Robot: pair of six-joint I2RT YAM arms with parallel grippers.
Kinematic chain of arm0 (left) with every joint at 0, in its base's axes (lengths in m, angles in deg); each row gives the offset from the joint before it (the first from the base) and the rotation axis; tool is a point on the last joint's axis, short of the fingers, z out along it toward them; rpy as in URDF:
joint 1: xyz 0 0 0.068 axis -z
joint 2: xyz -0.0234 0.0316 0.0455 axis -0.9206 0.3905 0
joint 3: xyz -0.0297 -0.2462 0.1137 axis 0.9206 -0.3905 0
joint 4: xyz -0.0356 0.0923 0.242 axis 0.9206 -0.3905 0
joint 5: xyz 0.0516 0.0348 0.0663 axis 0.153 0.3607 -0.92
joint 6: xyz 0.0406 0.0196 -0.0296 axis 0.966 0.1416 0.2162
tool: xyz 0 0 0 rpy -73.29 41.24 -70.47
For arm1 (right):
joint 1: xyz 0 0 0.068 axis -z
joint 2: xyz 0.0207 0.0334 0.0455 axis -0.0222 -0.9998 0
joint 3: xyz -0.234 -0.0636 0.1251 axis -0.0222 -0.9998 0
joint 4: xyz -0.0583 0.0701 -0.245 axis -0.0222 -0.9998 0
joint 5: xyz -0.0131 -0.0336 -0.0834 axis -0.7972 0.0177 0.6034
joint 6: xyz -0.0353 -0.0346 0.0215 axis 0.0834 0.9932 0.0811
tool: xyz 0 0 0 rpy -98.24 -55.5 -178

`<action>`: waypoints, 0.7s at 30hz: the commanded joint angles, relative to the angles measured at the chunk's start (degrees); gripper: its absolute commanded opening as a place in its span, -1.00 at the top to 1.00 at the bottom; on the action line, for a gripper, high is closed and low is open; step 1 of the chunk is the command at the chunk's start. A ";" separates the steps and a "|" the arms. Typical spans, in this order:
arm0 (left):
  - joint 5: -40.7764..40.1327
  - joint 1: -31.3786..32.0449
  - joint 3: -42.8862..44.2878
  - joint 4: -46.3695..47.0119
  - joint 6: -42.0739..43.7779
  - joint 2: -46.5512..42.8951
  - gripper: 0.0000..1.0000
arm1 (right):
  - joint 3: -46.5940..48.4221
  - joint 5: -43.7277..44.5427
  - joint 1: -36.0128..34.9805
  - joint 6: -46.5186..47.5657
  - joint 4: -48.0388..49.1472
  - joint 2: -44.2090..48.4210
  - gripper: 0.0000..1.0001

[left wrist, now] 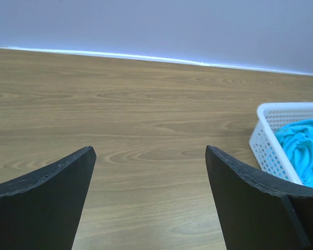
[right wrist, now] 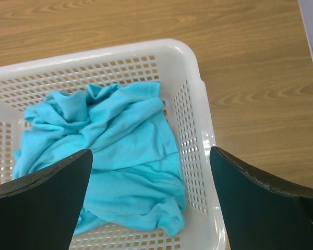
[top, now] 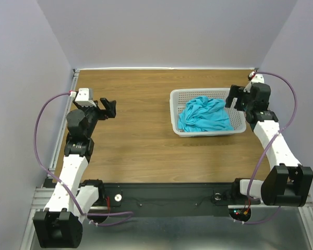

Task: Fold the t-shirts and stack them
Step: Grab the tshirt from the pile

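Crumpled turquoise-blue t-shirts [top: 204,115] [right wrist: 112,153] [left wrist: 305,148] lie bunched in a white perforated basket [top: 173,112] [right wrist: 198,135] [left wrist: 266,138] right of the table's middle; how many are in the heap I cannot tell. My right gripper [top: 233,99] [right wrist: 150,156] hangs open above the basket's right end, with the cloth and the basket wall showing between its fingers, nothing held. My left gripper [top: 110,108] [left wrist: 150,152] is open over bare wood at the left, well away from the basket.
The wooden table [top: 141,140] is walled at the back and both sides. A black rail [top: 167,200] with the arm bases and cables runs along the near edge. Purple cables loop beside each arm.
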 commanded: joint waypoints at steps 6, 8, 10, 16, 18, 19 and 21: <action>14.34 2.34 2.19 5.01 -1.00 3.35 -0.97 | 2.20 -31.11 -0.26 27.92 -5.14 4.12 -1.00; 15.49 3.67 4.65 4.13 -2.23 6.08 -0.97 | 0.62 -29.90 -0.17 26.01 -6.12 4.38 -1.00; 16.46 6.64 7.45 3.08 -3.02 8.79 -0.95 | -0.61 -30.06 1.05 24.77 -6.03 4.21 -1.00; 12.87 19.28 17.46 -1.40 -2.50 17.05 -0.92 | -4.38 -39.72 7.03 21.87 -4.37 4.73 -1.00; 10.07 23.25 21.85 -3.51 -2.24 19.96 -0.90 | -6.40 -40.00 8.09 20.03 -2.18 5.35 -1.00; 9.44 26.75 23.45 -4.13 -1.98 23.19 -0.90 | -7.02 -39.65 8.44 19.50 -1.64 5.52 -1.00; 6.90 29.93 26.61 -6.14 -1.62 26.90 -0.89 | -8.34 -37.45 9.41 17.66 -0.41 5.88 -1.00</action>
